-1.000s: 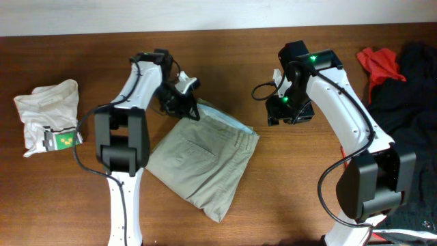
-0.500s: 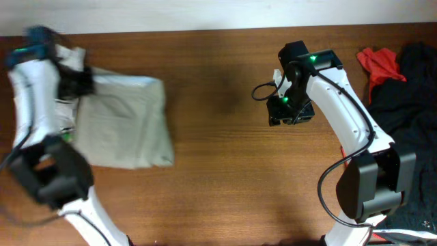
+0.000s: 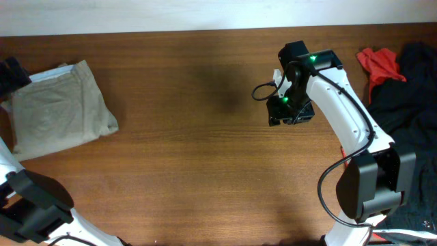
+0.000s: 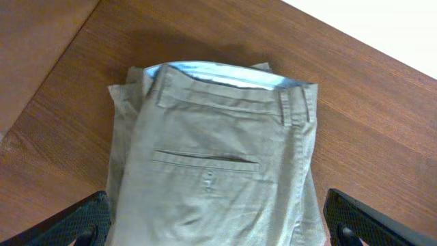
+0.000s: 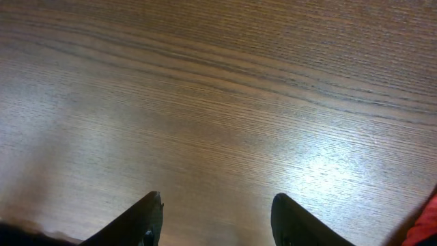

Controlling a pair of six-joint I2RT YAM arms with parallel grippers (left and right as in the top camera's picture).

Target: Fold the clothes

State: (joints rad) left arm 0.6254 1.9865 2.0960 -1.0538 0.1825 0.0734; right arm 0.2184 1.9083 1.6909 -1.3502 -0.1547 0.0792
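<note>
The clothes, khaki trousers (image 3: 58, 106), lie folded into a compact stack at the table's far left. In the left wrist view the trousers (image 4: 212, 150) show the waistband with its pale lining at the top and a stitched back pocket below it. My left gripper (image 4: 218, 213) hangs over them, open, its fingers (image 4: 82, 219) spread narrower than the stack and gripping nothing. In the overhead view the left gripper (image 3: 12, 72) is at the trousers' far-left corner. My right gripper (image 3: 290, 113) hovers right of centre; in its own view the right gripper (image 5: 217, 219) is open over bare wood.
A red garment (image 3: 379, 63) and a black garment (image 3: 413, 75) are heaped at the far right; a sliver of the red garment (image 5: 427, 222) shows in the right wrist view. The table's back edge (image 3: 205, 31) meets a white wall. The left arm's links (image 3: 34, 205) fill the bottom-left corner.
The left arm swung the trousers from the table's middle to the far left, and its gripper opened and let go of them. The right arm has stayed put.
</note>
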